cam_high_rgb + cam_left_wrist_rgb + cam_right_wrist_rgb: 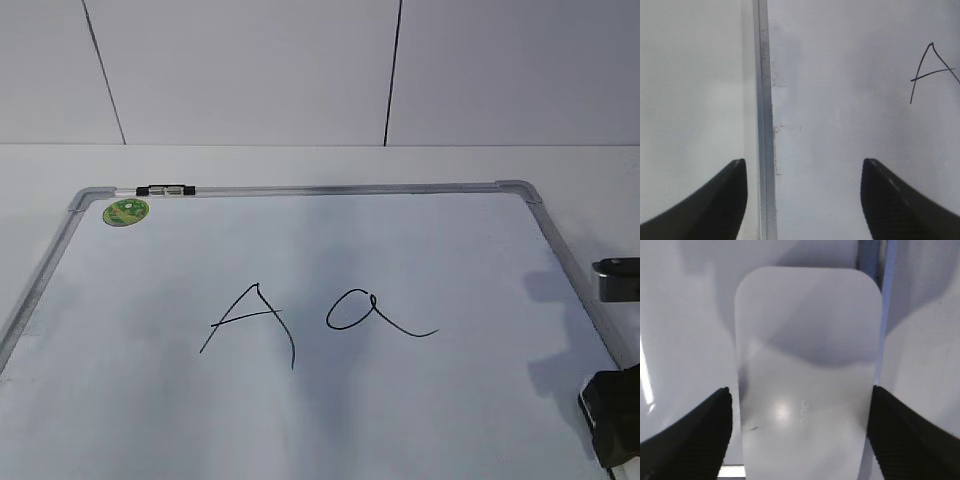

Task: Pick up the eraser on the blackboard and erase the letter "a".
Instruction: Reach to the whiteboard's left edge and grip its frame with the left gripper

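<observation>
Eraser [807, 375] framed between spread right hand [800, 435] fingers, not pinched yet; left hand [802, 200] spread, idle. Next: squeeze, lift, head for cursive "a" [375, 312].

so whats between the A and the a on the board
Nothing: bare board lies between the capital A and the a, seen in the exterior view.

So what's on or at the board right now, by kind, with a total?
Handwritten letters: 2, capital A and letter "a"
Eraser: 1
Green magnet: 1
Marker on the top frame: 1
Total: 5
</observation>
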Motion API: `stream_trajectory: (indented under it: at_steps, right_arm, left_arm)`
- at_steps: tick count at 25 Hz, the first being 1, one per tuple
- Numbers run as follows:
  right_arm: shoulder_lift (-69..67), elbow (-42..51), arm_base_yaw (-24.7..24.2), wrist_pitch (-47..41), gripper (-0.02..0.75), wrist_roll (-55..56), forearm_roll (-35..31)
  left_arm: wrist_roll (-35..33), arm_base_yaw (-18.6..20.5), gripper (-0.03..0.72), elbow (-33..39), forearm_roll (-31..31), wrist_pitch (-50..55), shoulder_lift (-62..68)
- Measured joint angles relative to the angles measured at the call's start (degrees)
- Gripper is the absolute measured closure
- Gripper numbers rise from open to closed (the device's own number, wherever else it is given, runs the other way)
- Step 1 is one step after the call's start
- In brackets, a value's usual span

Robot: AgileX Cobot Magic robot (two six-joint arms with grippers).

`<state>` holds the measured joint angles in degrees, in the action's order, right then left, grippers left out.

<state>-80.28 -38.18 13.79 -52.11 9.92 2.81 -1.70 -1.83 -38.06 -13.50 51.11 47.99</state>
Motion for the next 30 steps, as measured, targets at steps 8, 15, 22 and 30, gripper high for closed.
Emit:
stream_trajectory:
  at_steps: [8, 15, 22, 30]
  right_arm:
    - [-1.58, 0.00, 0.00, 0.13, 0.106, 0.21, 0.00]
    - [-1.58, 0.00, 0.00, 0.13, 0.171, 0.33, 0.48]
    - [-1.58, 0.00, 0.00, 0.13, 0.176, 0.41, 0.48]
    - [-1.58, 0.00, 0.00, 0.13, 0.177, 0.41, 0.48]
  left_arm:
    - [0.00, 0.00, 0.155, 0.00, 0.00, 0.00, 0.00]
    - [0.00, 0.00, 0.155, 0.00, 0.00, 0.00, 0.00]
    - [0.00, 0.00, 0.155, 0.00, 0.00, -0.10, 0.00]
    - [0.00, 0.00, 0.155, 0.00, 0.00, -0.10, 0.00]
